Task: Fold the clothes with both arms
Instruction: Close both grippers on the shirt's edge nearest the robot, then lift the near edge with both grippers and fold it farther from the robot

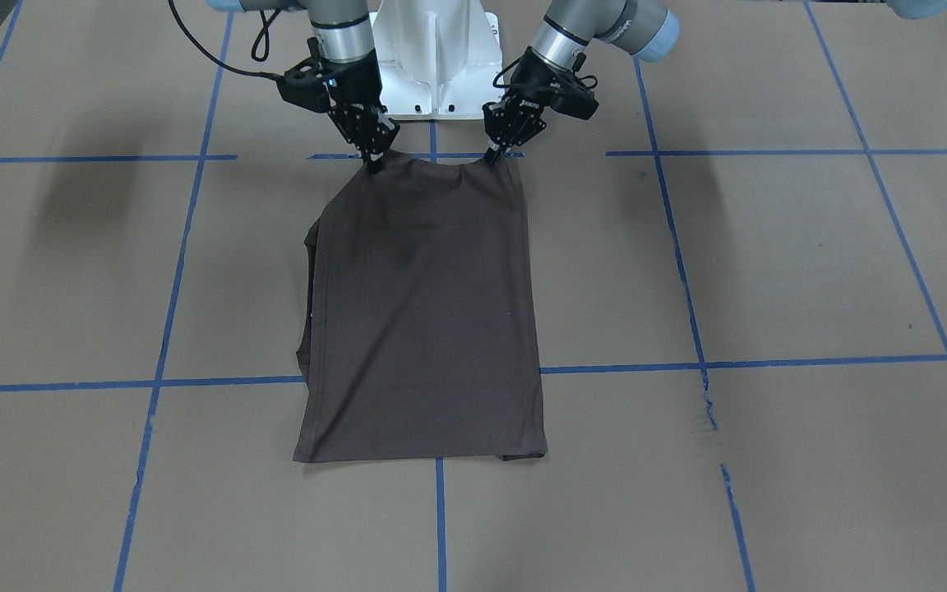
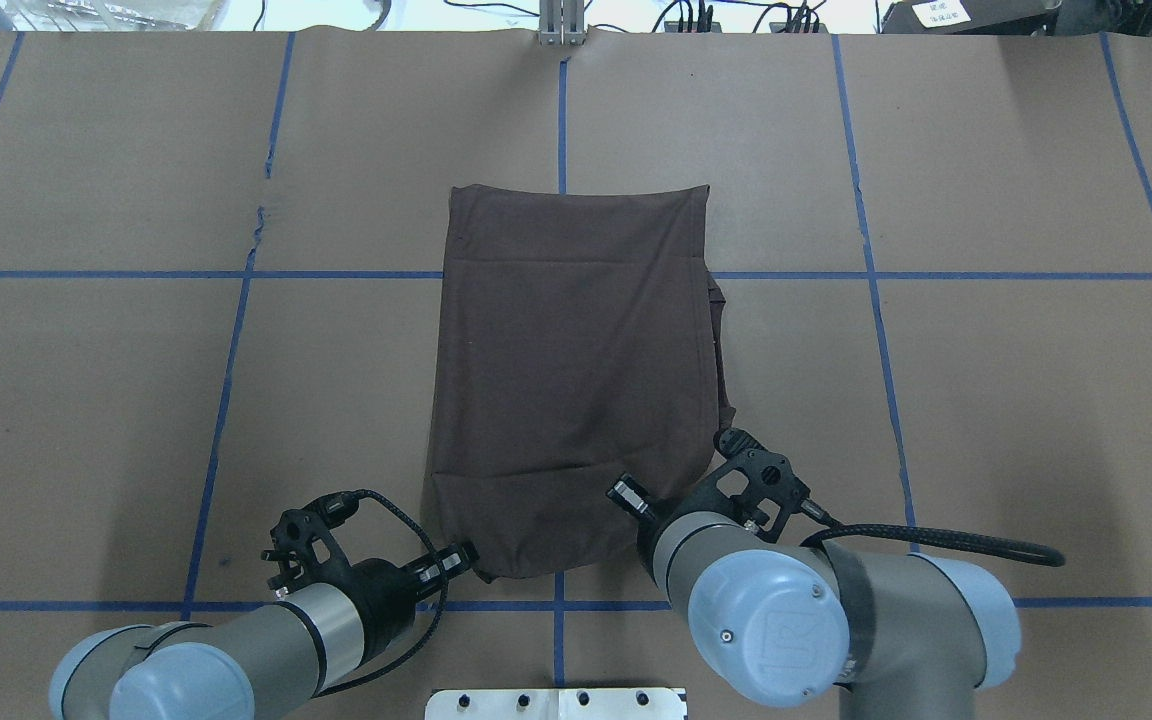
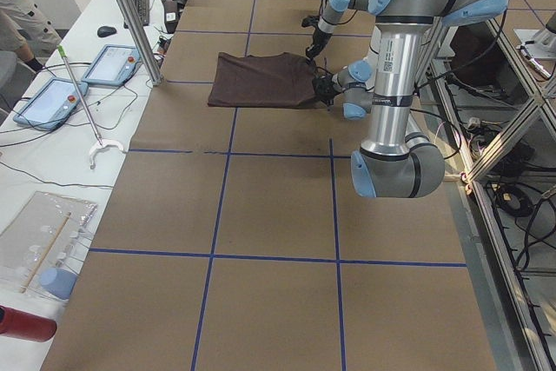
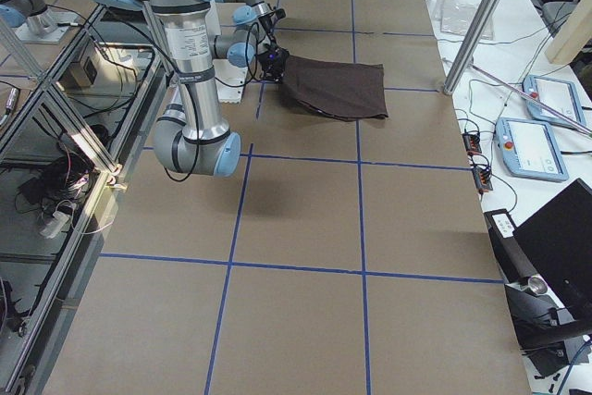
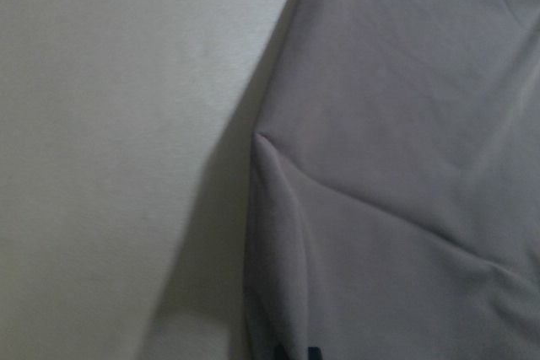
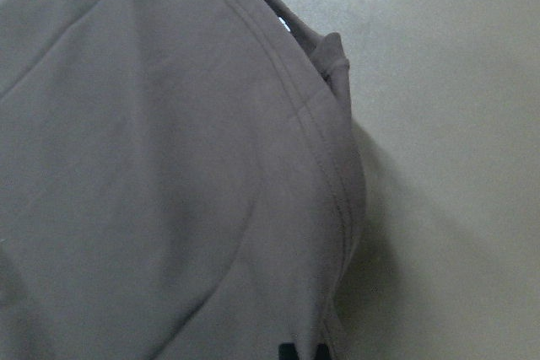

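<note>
1. T-shirt [image 1: 424, 312] lies on the worktop [image 1: 769, 263] straight out from the white pedestal base [image 1: 436, 57]. It is folded to a long oblong, with one short edge toward the base.
2. Front-facing view: left end effector [image 1: 492, 156] is pinched shut on the base-side corner at the robot's left. Right end effector [image 1: 375, 164] is clamped on the other base-side corner. The edge between them dips slightly.
3. Overhead view: the right fingertips show beside their own wrist, and the left tip shows at its corner. This view shows two faint cross creases, one near the base and one far from it.
4. Front-facing view: stacked cloth layers run along the shirt's side at the robot's right. From overhead they read only as a narrow strip.
5. Right wrist view: a curved stitched seam and a small white label [image 6: 283, 24], seen in no exterior view.
6. Left wrist view: plain cloth with one pulled ridge, bare worktop beside it.
7. Side views: the grips are too small to judge.
</note>
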`<state>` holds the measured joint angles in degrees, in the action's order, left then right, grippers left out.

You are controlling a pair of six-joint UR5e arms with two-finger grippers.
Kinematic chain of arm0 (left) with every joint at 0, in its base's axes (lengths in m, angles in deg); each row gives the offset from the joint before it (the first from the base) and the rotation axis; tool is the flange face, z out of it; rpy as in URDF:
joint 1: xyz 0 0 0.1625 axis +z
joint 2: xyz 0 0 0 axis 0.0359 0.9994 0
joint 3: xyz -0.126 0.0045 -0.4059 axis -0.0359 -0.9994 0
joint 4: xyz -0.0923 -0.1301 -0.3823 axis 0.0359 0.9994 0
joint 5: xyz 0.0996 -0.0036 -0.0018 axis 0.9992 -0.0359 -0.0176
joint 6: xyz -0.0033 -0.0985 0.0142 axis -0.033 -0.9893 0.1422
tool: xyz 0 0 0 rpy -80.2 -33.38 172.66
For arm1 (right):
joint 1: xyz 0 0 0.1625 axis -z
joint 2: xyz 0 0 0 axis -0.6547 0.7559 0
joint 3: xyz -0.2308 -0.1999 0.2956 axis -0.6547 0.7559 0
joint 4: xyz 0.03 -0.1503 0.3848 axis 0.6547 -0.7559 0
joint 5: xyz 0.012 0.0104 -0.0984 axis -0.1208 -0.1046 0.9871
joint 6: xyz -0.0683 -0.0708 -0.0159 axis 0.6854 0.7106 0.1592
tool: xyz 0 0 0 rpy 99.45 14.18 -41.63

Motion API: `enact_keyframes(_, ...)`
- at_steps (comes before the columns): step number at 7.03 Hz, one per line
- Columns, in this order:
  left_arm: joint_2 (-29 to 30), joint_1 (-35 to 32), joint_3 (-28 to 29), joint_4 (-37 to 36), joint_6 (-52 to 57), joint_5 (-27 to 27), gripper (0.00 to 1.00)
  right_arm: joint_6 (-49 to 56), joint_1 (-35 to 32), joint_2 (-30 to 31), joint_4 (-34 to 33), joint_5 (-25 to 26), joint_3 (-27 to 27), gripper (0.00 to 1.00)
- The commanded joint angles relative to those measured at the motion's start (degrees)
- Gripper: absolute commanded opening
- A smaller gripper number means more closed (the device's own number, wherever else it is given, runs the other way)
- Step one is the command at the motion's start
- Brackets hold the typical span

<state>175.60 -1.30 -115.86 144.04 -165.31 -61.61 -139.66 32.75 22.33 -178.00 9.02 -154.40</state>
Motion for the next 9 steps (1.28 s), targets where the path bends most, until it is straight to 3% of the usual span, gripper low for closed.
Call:
enact_keyframes(1,-0.20,-0.15,-12.72,-11.85,0.03,-2.01,0.00,-0.07,3.12,-0.13,-7.14,0.06,-10.68,0.00)
enact_keyframes(2,-0.20,-0.15,-19.57,-18.44,-0.05,-4.54,0.00,-0.07,4.97,-0.22,-11.79,0.06,-15.52,0.00)
enact_keyframes(3,0.76,0.11,-25.12,-26.34,-0.05,-6.83,0.00,-0.07,5.42,-0.22,-12.97,0.06,-16.26,0.00)
enact_keyframes(4,3.12,0.28,-25.44,-30.77,0.03,-8.68,0.00,-0.07,5.43,0.04,-13.07,0.06,-15.92,0.00)
enact_keyframes(7,8.39,-6.54,-16.06,-31.08,6.15,-9.05,0.00,0.89,1.93,-0.31,-12.72,0.15,-10.58,0.00)
enact_keyframes(9,12.87,-14.53,-9.66,-30.99,11.43,-13.68,0.00,1.16,-1.59,-0.49,-12.54,-0.12,-9.34,0.00)
